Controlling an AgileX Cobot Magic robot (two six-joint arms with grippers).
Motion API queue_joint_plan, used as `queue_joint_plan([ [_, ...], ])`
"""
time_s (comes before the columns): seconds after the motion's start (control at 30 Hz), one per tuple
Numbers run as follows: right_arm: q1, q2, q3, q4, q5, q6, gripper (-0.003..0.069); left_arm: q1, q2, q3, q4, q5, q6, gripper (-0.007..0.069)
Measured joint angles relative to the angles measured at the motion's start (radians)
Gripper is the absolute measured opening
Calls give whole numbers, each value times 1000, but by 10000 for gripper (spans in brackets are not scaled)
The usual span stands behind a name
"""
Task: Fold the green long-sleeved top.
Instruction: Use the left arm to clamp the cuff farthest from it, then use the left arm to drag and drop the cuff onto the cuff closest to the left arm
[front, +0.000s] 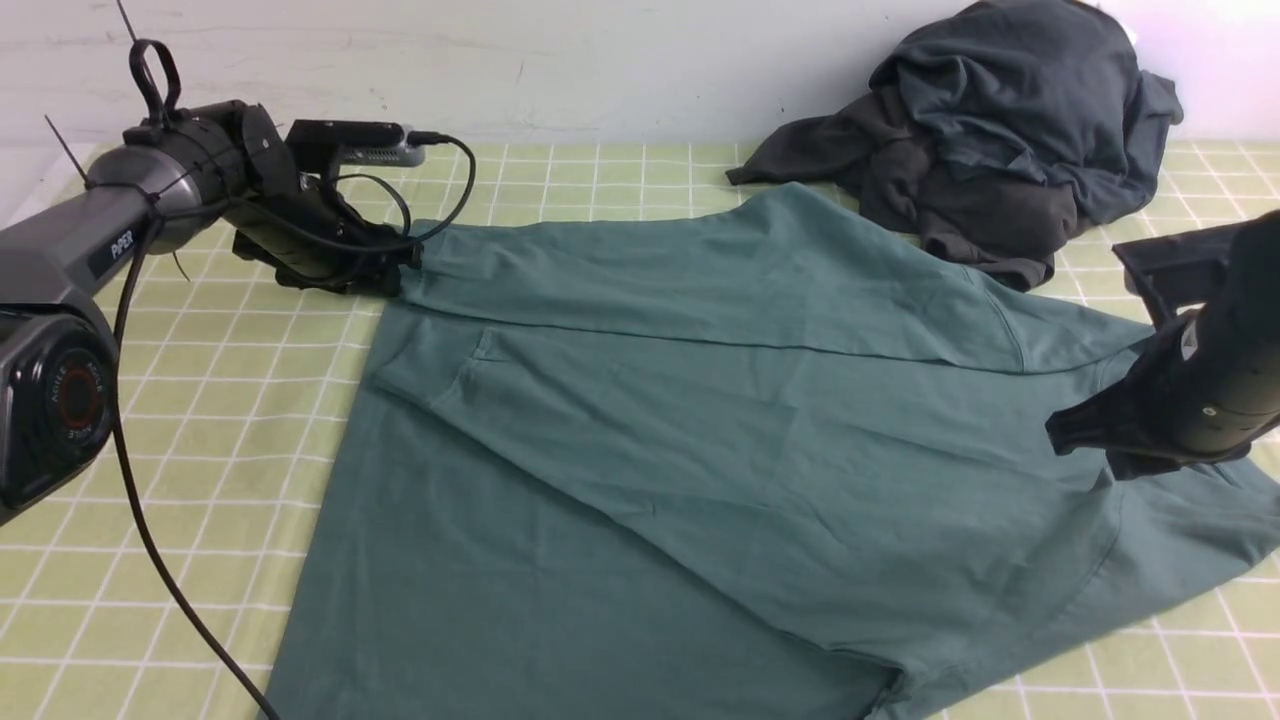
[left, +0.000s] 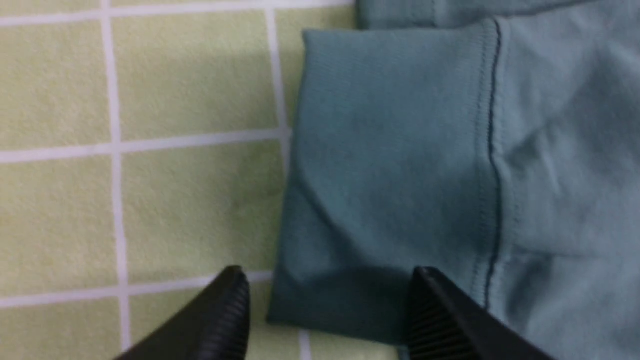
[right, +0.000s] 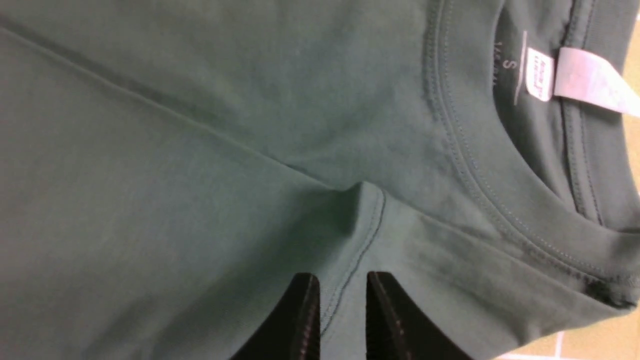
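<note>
Left pincer (left: 327, 280), wide, straddles the cuff (left: 380, 150) of the green long-sleeved top (front: 700, 420) toward the bench's (front: 200, 400) far-left corner; right pincer (right: 341, 280) hovers over its shoulder seam.

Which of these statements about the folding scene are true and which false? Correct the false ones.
1. The left gripper has its jaws wide apart at a sleeve cuff. True.
2. The dark grey heap of clothes lies on the robot's left. False: it lies on the right, by the wall.
3. A sleeve of the green long-sleeved top lies folded across its body. True.
4. The right gripper has its jaws wide open. False: they are nearly together, hovering above the top's fabric near the collar.
5. The tablecloth is plain white. False: it is pale green with a white grid.
</note>
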Motion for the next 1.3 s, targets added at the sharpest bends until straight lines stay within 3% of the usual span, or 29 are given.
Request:
queue_joint_plan([
  [0.1,0,0,0,10,0,-13,136,0,2,-1,-1,-3,-17,395],
  [0.2,0,0,0,22,0,-22,136,0,3,-1,-5,-6,-38,266],
  [0.3,0,0,0,25,0,-26,136,0,4,-1,-4,-10,-41,84],
  [0.37,0,0,0,27,0,-29,136,-1,1,-1,-6,-4,-41,35],
  [0.53,0,0,0,28,0,-56,136,-14,-64,-1,8,113,-39,20],
  [0.8,0,-75,0,17,1,-68,136,-86,-309,6,26,495,-36,20],
  [1.07,0,-133,0,25,3,-76,136,-128,-494,282,124,525,-87,20],
  [1.3,0,-133,0,149,1,-131,136,-151,-629,565,118,526,-84,22],
])
